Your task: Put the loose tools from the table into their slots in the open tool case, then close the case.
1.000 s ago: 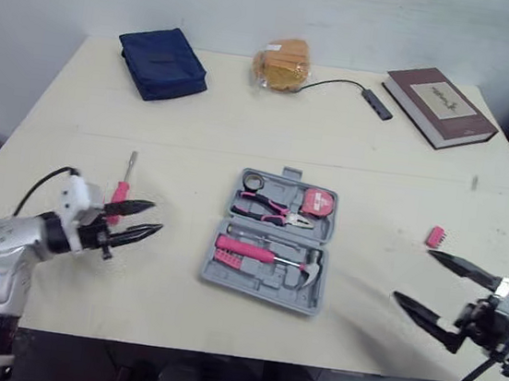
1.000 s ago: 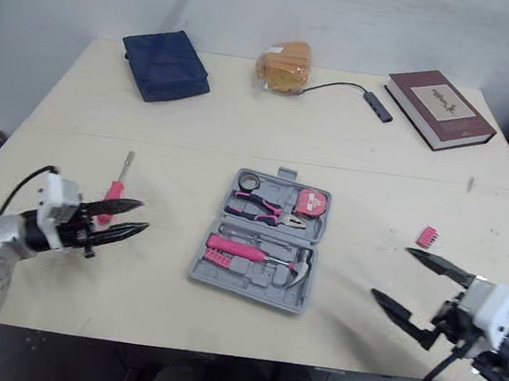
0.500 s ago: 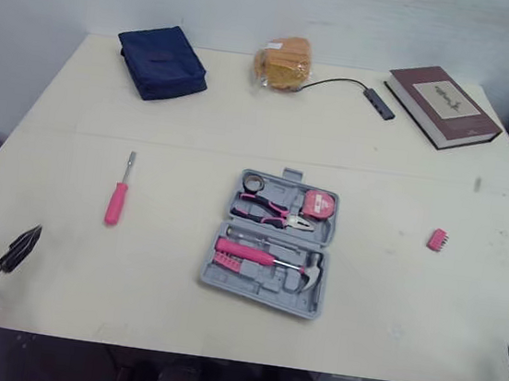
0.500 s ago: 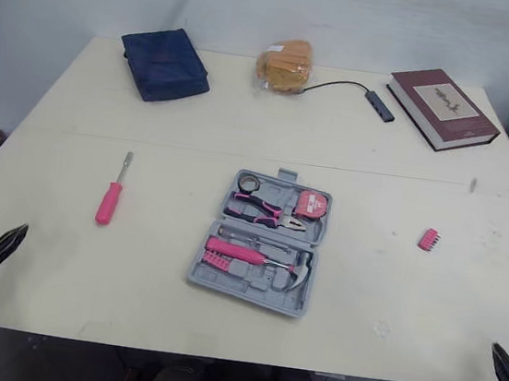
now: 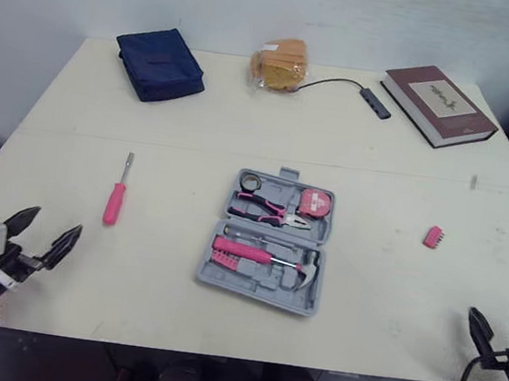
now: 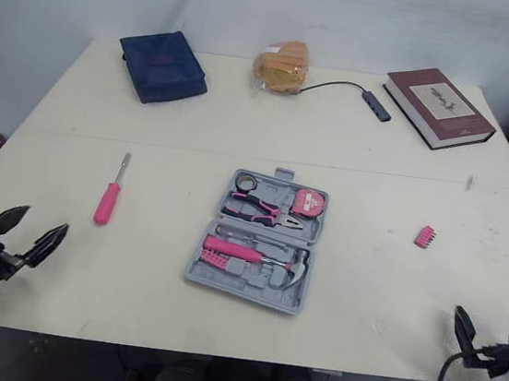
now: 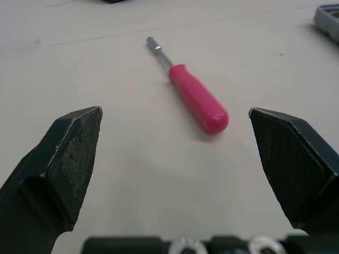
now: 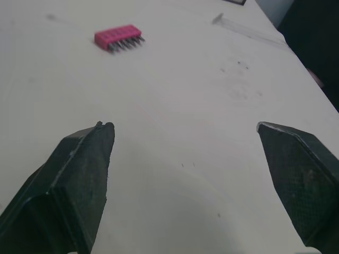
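The grey tool case [image 5: 268,240] lies open at the table's middle, holding pink pliers, a hammer and a tape measure. A pink-handled screwdriver [image 5: 116,198] lies loose on the table to the case's left, also in the left wrist view as the screwdriver [image 7: 192,98]. A small pink bit holder [image 5: 433,236] lies to the case's right; the right wrist view shows this bit holder [image 8: 117,38] too. My left gripper [image 5: 42,234] is open at the table's front left corner, nearer me than the screwdriver. My right gripper [image 6: 490,332] is open at the front right edge, empty.
Along the table's far side lie a navy pouch [image 5: 160,62], a wrapped bun [image 5: 279,63], a cable with an adapter [image 5: 375,101] and a maroon book [image 5: 439,103]. Bare tabletop surrounds the case.
Both arms pulled back off the table towards me between one second and half a second ago. Since then they have come forward slightly; both grippers stay open.
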Controlling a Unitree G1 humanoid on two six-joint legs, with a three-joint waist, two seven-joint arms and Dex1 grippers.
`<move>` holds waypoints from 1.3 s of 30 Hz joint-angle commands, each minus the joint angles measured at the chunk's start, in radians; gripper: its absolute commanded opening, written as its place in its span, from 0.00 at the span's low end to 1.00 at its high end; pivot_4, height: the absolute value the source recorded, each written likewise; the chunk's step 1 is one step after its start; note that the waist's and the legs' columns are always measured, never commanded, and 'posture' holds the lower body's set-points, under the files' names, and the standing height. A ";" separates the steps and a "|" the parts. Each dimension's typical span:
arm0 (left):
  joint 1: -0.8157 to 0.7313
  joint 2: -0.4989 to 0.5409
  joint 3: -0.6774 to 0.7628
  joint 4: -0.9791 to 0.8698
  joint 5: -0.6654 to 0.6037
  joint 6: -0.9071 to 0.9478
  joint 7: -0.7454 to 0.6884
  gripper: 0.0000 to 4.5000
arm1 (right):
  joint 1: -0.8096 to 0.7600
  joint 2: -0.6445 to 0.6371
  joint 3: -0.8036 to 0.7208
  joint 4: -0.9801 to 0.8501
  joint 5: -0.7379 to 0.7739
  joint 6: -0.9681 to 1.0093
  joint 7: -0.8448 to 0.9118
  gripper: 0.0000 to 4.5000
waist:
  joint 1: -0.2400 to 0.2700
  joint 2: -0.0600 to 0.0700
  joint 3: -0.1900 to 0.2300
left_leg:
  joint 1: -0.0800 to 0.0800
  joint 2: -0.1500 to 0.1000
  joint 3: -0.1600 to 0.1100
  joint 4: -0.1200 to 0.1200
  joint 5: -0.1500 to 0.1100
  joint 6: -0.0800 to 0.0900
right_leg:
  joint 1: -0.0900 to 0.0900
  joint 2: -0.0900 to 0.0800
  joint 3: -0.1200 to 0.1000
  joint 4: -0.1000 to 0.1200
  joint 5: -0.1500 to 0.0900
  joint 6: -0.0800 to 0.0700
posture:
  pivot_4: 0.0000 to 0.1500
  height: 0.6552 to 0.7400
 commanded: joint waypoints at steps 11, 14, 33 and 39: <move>-0.341 0.015 -0.432 -0.302 -0.085 0.178 -0.123 1.00 | -0.268 0.102 0.203 -0.260 -0.023 0.467 -0.351 1.00 | -0.004 0.001 0.000 | -0.001 -0.002 0.001 0.002 0.008 0.002 | -0.001 0.002 0.001 0.005 0.001 0.000 | 1.00 1.00; -0.407 0.012 -0.551 -0.369 -0.155 0.273 -0.191 1.00 | -0.396 0.136 0.196 -0.196 -0.019 0.541 -0.464 1.00 | -0.006 0.001 0.000 | 0.000 -0.002 0.001 0.002 0.009 0.002 | -0.001 0.003 0.001 0.006 0.001 0.000 | 1.00 1.00; -0.454 -0.014 -0.666 -0.412 -0.147 0.313 -0.226 1.00 | -0.617 0.205 0.208 -0.064 -0.092 0.780 -0.722 1.00 | -0.007 0.001 0.000 | -0.002 0.002 0.001 0.003 0.012 0.000 | -0.002 0.016 0.004 0.008 0.000 -0.001 | 1.00 1.00; -0.463 -0.006 -0.663 -0.395 -0.137 0.301 -0.242 1.00 | -0.609 0.225 0.203 -0.002 -0.085 0.741 -0.717 1.00 | -0.010 0.000 -0.001 | -0.002 0.002 0.001 0.004 0.012 0.000 | -0.001 0.016 0.005 0.007 0.000 0.000 | 1.00 1.00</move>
